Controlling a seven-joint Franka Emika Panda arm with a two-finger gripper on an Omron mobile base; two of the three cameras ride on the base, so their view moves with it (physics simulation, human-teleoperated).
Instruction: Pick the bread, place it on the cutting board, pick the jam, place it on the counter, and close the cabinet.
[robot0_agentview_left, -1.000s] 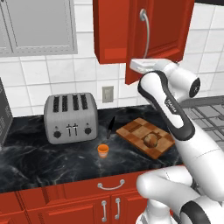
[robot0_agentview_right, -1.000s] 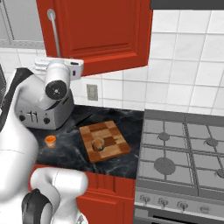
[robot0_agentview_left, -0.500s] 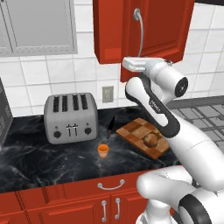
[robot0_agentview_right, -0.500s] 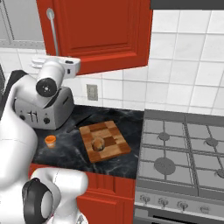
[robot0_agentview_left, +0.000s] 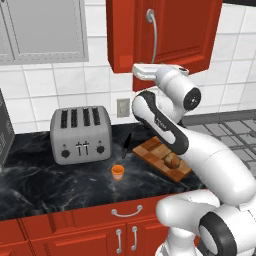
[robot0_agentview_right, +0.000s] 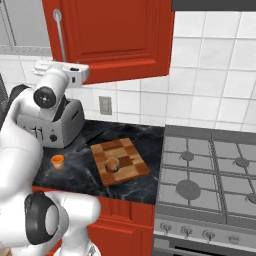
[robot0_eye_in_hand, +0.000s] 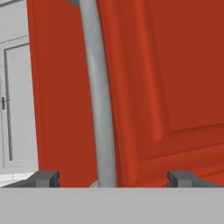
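One red cabinet, panelled door, slim silver handle.

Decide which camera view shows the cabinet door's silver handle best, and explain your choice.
The hand view: the handle runs large and close up the red cabinet door, between the open gripper tips. The left base view shows it small and curved; the right base view shows it as a thin bar.

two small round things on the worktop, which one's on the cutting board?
The bread, the mottled brown ball, sits on the checkered cutting board. The jam, the small orange jar, stands apart on the bare black counter, in front of the toaster.
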